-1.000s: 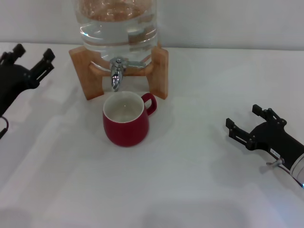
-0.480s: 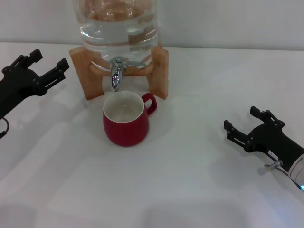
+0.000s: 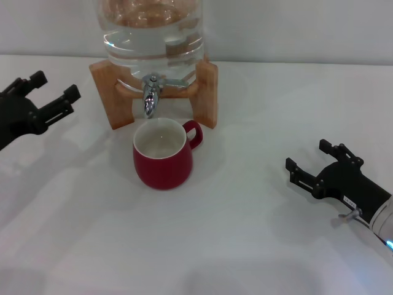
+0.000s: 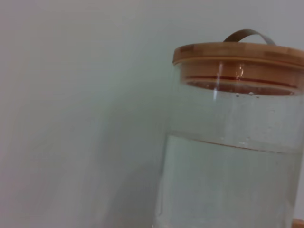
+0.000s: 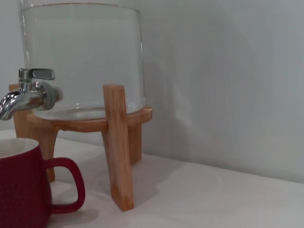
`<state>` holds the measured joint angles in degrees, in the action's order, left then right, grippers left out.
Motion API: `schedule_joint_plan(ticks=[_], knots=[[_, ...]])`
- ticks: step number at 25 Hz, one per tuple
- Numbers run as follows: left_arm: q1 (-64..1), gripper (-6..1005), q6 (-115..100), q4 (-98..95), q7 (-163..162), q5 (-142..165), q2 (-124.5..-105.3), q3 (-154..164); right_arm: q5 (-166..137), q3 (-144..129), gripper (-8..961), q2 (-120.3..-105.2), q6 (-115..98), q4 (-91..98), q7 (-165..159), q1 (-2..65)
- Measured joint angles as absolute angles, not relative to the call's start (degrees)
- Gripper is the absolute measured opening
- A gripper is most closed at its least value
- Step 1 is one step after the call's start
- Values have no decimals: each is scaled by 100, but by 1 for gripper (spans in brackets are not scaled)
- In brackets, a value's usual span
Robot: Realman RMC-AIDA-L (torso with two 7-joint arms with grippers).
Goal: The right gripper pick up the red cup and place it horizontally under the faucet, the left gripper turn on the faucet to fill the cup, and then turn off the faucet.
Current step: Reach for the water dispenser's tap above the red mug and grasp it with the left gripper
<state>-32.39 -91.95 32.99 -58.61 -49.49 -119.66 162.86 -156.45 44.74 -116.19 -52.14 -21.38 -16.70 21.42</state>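
Note:
The red cup (image 3: 161, 157) stands upright on the white table, its mouth just below the faucet (image 3: 150, 97), handle pointing right. The right wrist view shows the red cup (image 5: 21, 183) and the faucet (image 5: 26, 92) with its lever lying level. No water runs from the spout. My left gripper (image 3: 55, 85) hovers open to the left of the wooden stand, well short of the faucet. Far to the right of the cup, my right gripper (image 3: 307, 155) stays open near the table, holding nothing.
A large glass water jar (image 3: 152, 34) rests on a wooden stand (image 3: 207, 92) behind the cup. Its wooden lid (image 4: 237, 53) shows in the left wrist view. The stand's leg (image 5: 118, 147) is beside the cup's handle. A pale wall runs behind the table.
My left gripper swung right toward the stand, then drew back a little to the left and lower. The right gripper crept slightly left. Cup and faucet are unchanged.

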Motion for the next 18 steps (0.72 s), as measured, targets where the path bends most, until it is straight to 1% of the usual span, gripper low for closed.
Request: schedule_joint_plan(ticks=[11,18], knots=[[-3297,877,-10195,4304,-6300,-4638,-11954,16295,-15645,4474,875,-11619,-5174,-2146,-1669,2158],[-3754,876,-10382,4696,-6272,-3725,-11917,16303,-15645,4474,875,-11619,-5133,-2162,-1670,2172]])
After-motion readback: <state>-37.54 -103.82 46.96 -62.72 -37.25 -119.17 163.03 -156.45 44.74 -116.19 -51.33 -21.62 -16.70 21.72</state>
